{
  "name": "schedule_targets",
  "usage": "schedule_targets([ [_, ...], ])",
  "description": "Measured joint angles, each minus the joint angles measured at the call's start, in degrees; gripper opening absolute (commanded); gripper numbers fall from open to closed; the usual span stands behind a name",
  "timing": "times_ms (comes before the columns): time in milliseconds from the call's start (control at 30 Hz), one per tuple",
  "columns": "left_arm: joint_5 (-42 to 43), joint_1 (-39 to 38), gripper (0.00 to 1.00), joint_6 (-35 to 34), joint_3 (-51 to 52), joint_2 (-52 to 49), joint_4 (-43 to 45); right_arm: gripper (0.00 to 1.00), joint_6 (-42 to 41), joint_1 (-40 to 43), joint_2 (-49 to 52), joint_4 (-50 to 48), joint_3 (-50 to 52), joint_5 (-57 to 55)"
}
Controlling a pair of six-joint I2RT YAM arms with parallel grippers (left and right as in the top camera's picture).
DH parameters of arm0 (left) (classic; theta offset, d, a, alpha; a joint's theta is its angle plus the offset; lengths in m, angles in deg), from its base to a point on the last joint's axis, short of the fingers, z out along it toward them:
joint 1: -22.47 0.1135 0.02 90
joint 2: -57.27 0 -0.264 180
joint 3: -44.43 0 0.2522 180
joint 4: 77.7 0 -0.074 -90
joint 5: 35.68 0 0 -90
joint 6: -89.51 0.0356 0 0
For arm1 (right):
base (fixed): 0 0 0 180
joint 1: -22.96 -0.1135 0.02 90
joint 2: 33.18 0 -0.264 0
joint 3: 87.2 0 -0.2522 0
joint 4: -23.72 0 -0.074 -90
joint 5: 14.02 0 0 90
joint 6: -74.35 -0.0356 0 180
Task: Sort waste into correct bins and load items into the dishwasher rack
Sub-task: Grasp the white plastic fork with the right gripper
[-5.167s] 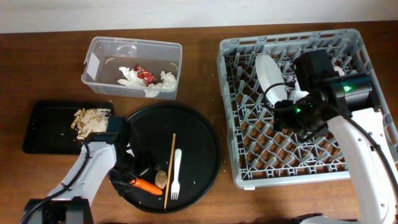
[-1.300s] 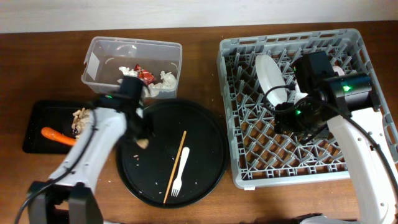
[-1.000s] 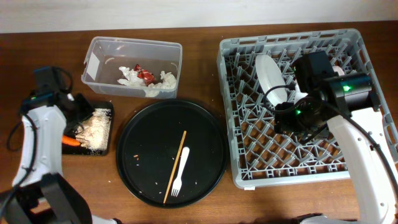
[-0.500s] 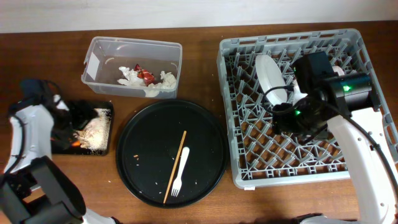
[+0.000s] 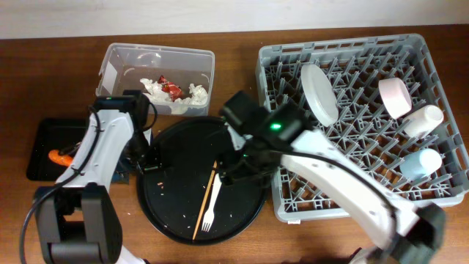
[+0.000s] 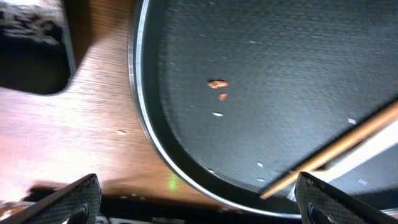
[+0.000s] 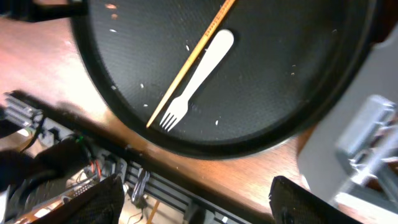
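1. The brown wooden table (image 5: 234, 40) carried the grey rack (image 5: 366, 40) at the right.
2. The white fork (image 7: 198, 74) lay on the round black tray (image 5: 176, 198), just beside a wooden stick (image 7: 180, 78).
3. The left gripper (image 6: 202, 202) and right gripper (image 7: 196, 193) both gaped wide, holding nothing.

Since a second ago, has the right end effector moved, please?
Yes, the right end effector went left, off the dishwasher rack to over the round tray.

A thin wooden stick (image 5: 203, 205) lies on the round black tray (image 5: 172, 198).
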Motion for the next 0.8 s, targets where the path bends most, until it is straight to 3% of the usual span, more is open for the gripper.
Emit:
schedule_targets([
  [233,-6.0,-1.6,0.99,-2.3,0.0,0.0,0.0,0.78,-10.2,-8.4,17.1,-9.6,0.0,-3.3],
  [567,-7.0,-1.3,0.99,-3.3,0.0,0.0,2.0,0.78,-18.0,-10.8,24.2,-11.5,1.2,-7.3],
  [733,-5.2,7.8,0.99,-3.9,0.0,0.0,2.7,0.78,-19.1,-10.8,24.1,-16.4,7.1,-7.8],
  [800,-4.2,10.5,0.99,-3.9,0.0,0.0,2.7,0.71,-19.5,-10.8,24.0,-17.0,7.4,-7.8],
])
